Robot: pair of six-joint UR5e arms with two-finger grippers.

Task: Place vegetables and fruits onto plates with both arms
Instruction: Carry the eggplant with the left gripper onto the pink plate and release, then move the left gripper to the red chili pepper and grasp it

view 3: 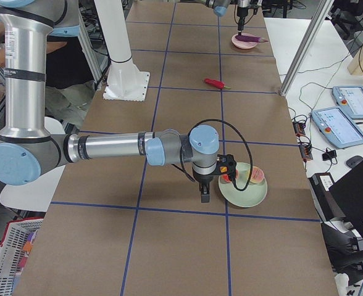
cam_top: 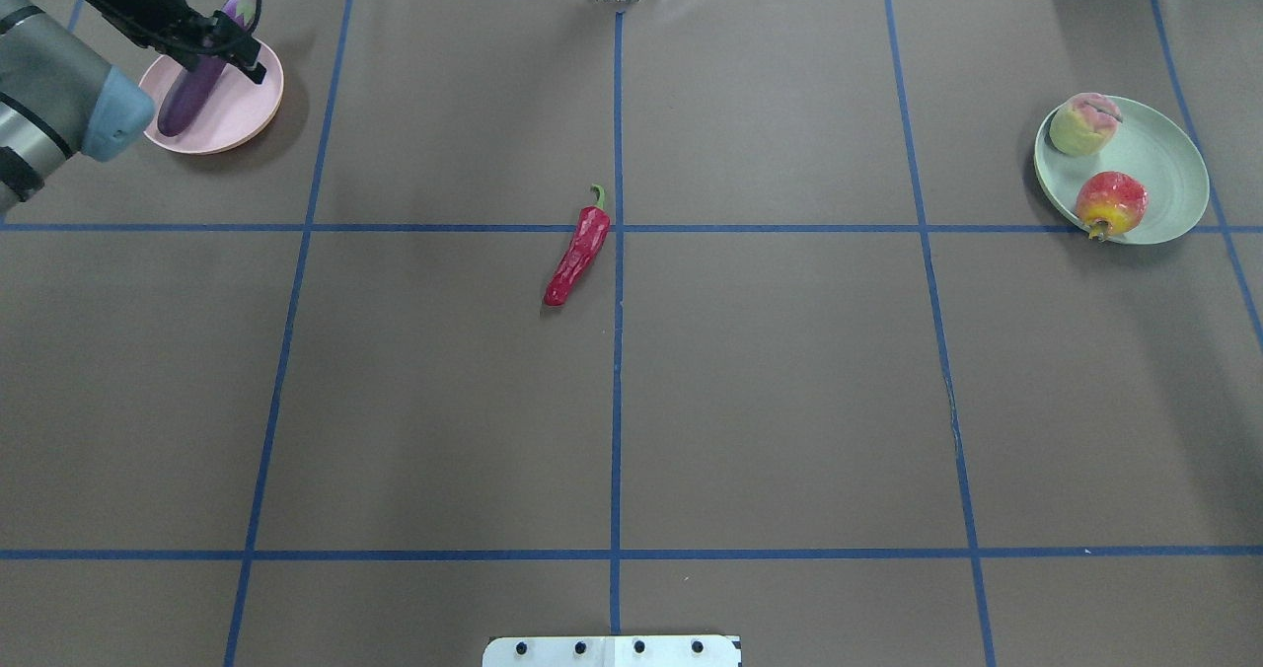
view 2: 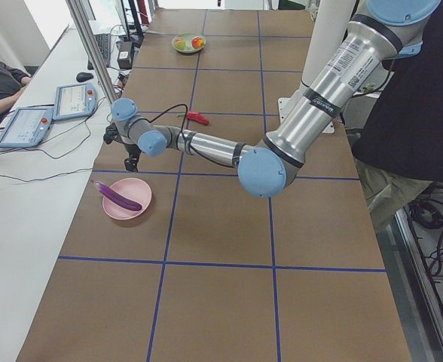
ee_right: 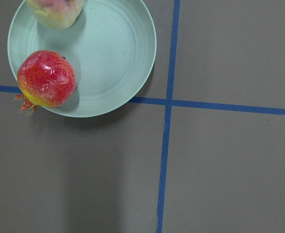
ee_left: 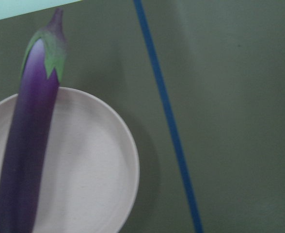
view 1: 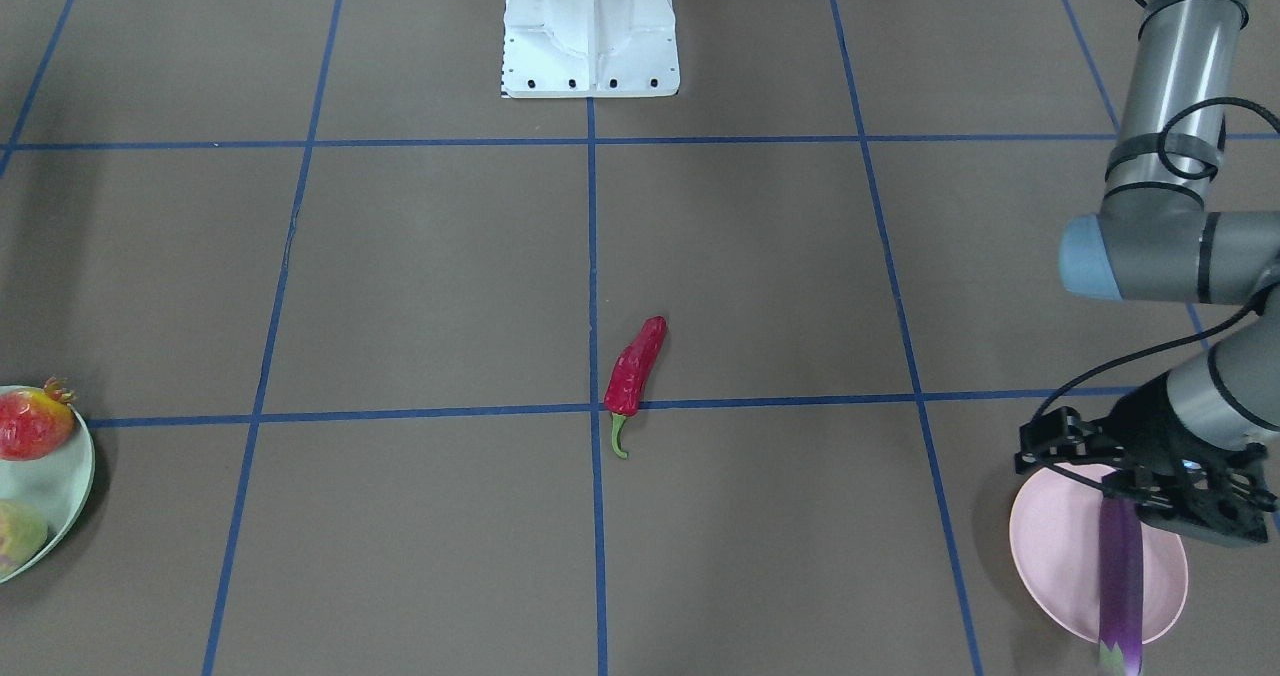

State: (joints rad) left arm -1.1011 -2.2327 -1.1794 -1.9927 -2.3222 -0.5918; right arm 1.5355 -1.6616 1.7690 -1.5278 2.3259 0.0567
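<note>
With the eggplant (view 1: 1120,566) lying on the pink plate (view 1: 1050,546), calyx end past the rim, we should raise the left gripper (view 1: 1130,484) straight up without nudging it, then fetch the chili (view 1: 635,371) from mid-tabletop (view 1: 750,256); both this gripper and the right gripper (view 3: 204,192) are spread.

Looks straight down on a mint green plate (ee_right: 116,53) carrying a pomegranate (ee_right: 46,78) at its lower left rim and a peach (ee_right: 55,9), cropped at top. Brown surface (ee_right: 229,170), blue tape lines (ee_right: 164,145) crossing beside.
</note>
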